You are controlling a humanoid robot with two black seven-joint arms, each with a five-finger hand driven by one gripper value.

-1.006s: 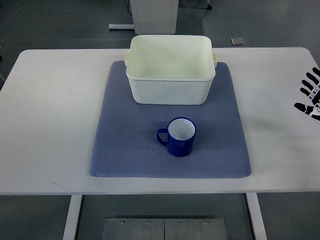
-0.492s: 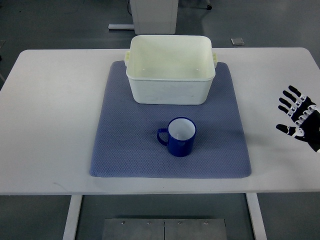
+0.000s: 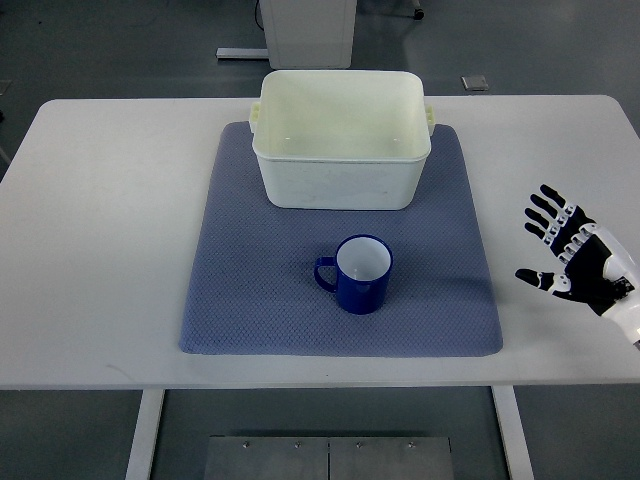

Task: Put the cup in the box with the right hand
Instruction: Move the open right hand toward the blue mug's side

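Note:
A dark blue cup (image 3: 358, 274) with a white inside stands upright on the blue-grey mat (image 3: 250, 290), its handle pointing left. Behind it on the same mat sits the cream-white plastic box (image 3: 342, 138), with nothing in it. My right hand (image 3: 570, 254), black and white, hovers over the bare table at the right, well to the right of the cup. Its fingers are spread and hold nothing. The left arm does not show.
The white table (image 3: 100, 220) reaches to the picture's left and right edges, its front edge near the bottom. A white cabinet base (image 3: 308, 30) stands on the grey floor behind the table.
My right hand has come in from the right edge, moving left and toward the front of the table, closer to the mat. Cup and box have not moved.

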